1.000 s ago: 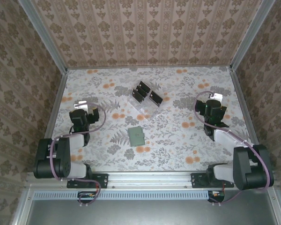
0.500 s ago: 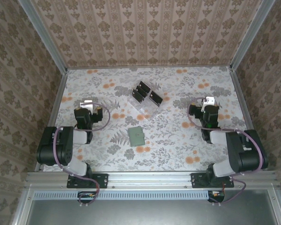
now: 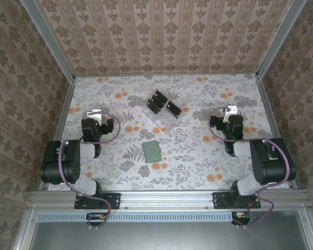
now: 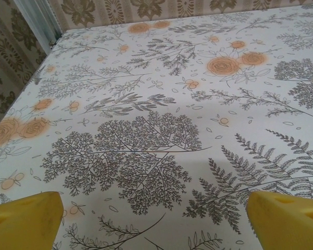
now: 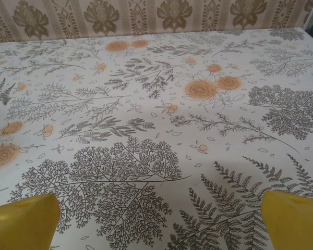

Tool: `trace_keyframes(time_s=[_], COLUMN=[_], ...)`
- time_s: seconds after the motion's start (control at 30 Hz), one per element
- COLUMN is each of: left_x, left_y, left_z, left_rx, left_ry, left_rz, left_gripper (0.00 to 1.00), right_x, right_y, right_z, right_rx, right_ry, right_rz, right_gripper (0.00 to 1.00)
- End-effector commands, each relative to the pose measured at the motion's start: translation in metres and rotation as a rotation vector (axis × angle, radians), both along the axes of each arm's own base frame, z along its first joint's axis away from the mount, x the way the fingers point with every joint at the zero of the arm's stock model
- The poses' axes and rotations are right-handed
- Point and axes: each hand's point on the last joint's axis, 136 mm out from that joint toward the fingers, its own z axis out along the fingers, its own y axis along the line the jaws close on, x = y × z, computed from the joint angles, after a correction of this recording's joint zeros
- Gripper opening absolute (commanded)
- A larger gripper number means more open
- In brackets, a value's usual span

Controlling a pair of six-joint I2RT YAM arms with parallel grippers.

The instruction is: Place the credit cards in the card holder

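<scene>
The card holder (image 3: 152,151), a flat grey-green wallet, lies shut on the floral table near the middle. Behind it, the black credit cards (image 3: 163,105) stand in a clear plastic rack (image 3: 161,115). My left gripper (image 3: 95,113) hovers over the table's left side, well left of the wallet. My right gripper (image 3: 230,110) hovers over the right side, level with the rack. In the left wrist view the left gripper (image 4: 156,221) is open, its yellow fingertips (image 4: 23,219) wide apart over bare cloth. The right gripper (image 5: 156,221) is open too, nothing between its fingertips (image 5: 292,219).
Patterned walls close the table at the back (image 3: 161,36), the left and the right. A metal rail (image 3: 167,199) runs along the near edge by the arm bases. Bare floral cloth (image 3: 188,166) lies between the wallet and the rail.
Both arms have drawn their elbows up and toward the table. The right gripper has shifted a little left. The wallet and the cards have not moved.
</scene>
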Motion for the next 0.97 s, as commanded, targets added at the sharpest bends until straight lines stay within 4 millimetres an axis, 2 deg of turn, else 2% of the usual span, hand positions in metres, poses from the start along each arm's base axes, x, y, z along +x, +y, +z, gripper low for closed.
trace_keyframes(time_s=[0.0,0.77,0.93], left_x=[0.007,0.006,0.003], left_y=[-0.002,-0.003,0.012], left_z=[0.008,0.008,0.010], left_rx=[-0.009,-0.001,0.033], left_ry=[-0.022,-0.022,-0.047], left_rz=[-0.015,-0.014,0.106], left_gripper=[1.00,1.00,1.00], right_x=[0.002,0.004,0.002], right_y=[0.004,0.006,0.005], right_z=[0.003,0.001,0.002], right_rx=[-0.002,-0.008,-0.009], right_ry=[-0.009,0.004,-0.006], right_rz=[0.027,0.029,0.029], right_gripper=[1.00,1.00,1.00])
